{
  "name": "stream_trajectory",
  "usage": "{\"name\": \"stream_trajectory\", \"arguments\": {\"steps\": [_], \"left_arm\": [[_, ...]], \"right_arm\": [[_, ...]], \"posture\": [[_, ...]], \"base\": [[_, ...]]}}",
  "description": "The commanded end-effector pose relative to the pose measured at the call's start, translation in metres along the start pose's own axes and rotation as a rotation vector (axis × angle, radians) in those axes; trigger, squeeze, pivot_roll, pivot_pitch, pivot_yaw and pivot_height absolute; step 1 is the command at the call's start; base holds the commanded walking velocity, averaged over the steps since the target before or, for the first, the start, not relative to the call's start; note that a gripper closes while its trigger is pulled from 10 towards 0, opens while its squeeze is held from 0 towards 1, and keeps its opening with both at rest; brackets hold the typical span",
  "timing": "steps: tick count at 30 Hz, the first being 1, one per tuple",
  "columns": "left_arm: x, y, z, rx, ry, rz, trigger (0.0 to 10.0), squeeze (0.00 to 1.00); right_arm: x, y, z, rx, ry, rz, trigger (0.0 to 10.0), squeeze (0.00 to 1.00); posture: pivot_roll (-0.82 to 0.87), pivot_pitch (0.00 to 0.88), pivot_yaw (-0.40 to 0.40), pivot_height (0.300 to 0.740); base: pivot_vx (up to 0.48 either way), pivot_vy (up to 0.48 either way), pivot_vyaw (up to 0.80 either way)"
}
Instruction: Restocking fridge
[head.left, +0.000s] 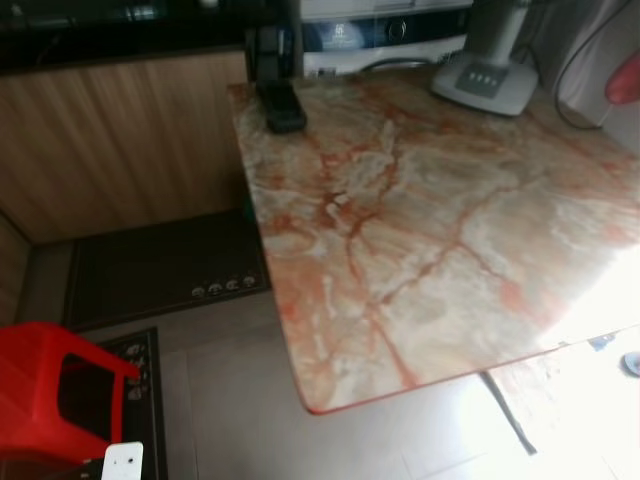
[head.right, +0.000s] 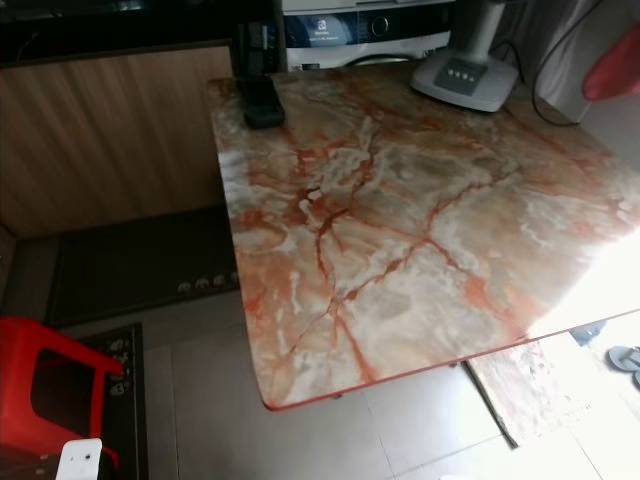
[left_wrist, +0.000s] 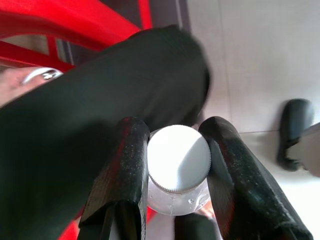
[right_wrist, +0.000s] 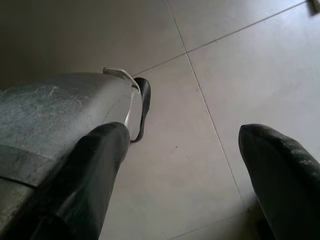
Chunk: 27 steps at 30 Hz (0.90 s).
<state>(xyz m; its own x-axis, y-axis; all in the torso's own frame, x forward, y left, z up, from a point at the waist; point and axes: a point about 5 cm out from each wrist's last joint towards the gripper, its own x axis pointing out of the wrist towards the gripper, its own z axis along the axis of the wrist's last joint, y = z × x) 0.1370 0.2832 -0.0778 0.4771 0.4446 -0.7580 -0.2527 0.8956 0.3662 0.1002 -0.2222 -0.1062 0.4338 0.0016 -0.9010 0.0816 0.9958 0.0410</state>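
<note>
My left gripper (left_wrist: 177, 150) is shut on a clear bottle with a white ribbed cap (left_wrist: 178, 159); its two black fingers (left_wrist: 127, 165) clamp the neck just under the cap. A large blurred black shape lies close behind the bottle, with the red stool (left_wrist: 75, 20) beyond it. My right gripper (right_wrist: 187, 170) hangs open over the pale tiled floor (right_wrist: 235, 85), nothing between its fingers. No fridge can be seen.
A marble-patterned table (head.left: 440, 230) stands in front of me, bearing a black device (head.left: 280, 105) and a white fan base (head.left: 487, 80). A washing machine (head.left: 385, 35) is behind it, wooden cabinets (head.left: 120, 140) at left, a dark mat (head.left: 160, 265) and red stool (head.left: 50, 390) below.
</note>
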Motion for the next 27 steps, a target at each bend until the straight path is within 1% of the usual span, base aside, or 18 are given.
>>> {"name": "stream_trajectory", "arguments": {"steps": [1, 5, 16, 17, 18, 19, 22, 27], "left_arm": [[-0.001, -0.005, -0.004, 0.008, 0.0, -0.023, 10.0, 0.0], [-0.003, -0.002, -0.012, 0.003, 0.016, -0.016, 10.0, 0.0], [-0.005, 0.006, -0.019, -0.034, 0.017, 0.012, 10.0, 0.0], [-0.003, 0.004, -0.011, -0.035, 0.009, 0.012, 10.0, 0.0], [-0.003, 0.004, -0.011, -0.035, 0.009, 0.012, 10.0, 0.0], [0.0, 0.005, -0.004, -0.035, 0.003, 0.012, 10.0, 0.0], [0.0, 0.005, -0.002, -0.022, 0.003, 0.006, 10.0, 0.0], [0.001, 0.003, 0.005, -0.033, -0.013, 0.006, 10.0, 0.0]], "right_arm": [[-0.002, -0.005, -0.006, -0.002, 0.022, -0.013, 10.0, 0.0], [-0.002, -0.004, -0.007, 0.006, 0.024, -0.02, 10.0, 0.0], [-0.002, -0.005, -0.005, -0.015, 0.028, -0.008, 10.0, 0.0], [-0.002, -0.006, -0.005, -0.017, 0.028, -0.009, 10.0, 0.0], [-0.002, -0.006, -0.005, -0.017, 0.028, -0.009, 10.0, 0.0], [-0.002, -0.006, -0.005, -0.012, 0.025, -0.013, 10.0, 0.0], [-0.002, -0.006, -0.005, 0.011, 0.016, -0.025, 10.0, 0.0], [-0.002, -0.007, -0.004, -0.011, 0.026, -0.021, 10.0, 0.0]], "posture": [[0.1, 0.116, -0.022, 0.74], [0.1, 0.117, -0.017, 0.74], [0.12, 0.119, -0.027, 0.74], [0.11, 0.115, -0.027, 0.74], [0.11, 0.115, -0.027, 0.74], [0.1, 0.114, -0.019, 0.74], [0.08, 0.112, -0.014, 0.74], [0.11, 0.115, -0.027, 0.74]], "base": [[0.0, 0.0, -0.77], [0.0, 0.0, -0.78], [0.0, 0.0, -0.78], [0.0, 0.0, -0.77], [0.0, 0.0, -0.77], [0.0, 0.0, -0.77], [0.0, 0.0, -0.77], [0.0, 0.0, -0.77]]}}
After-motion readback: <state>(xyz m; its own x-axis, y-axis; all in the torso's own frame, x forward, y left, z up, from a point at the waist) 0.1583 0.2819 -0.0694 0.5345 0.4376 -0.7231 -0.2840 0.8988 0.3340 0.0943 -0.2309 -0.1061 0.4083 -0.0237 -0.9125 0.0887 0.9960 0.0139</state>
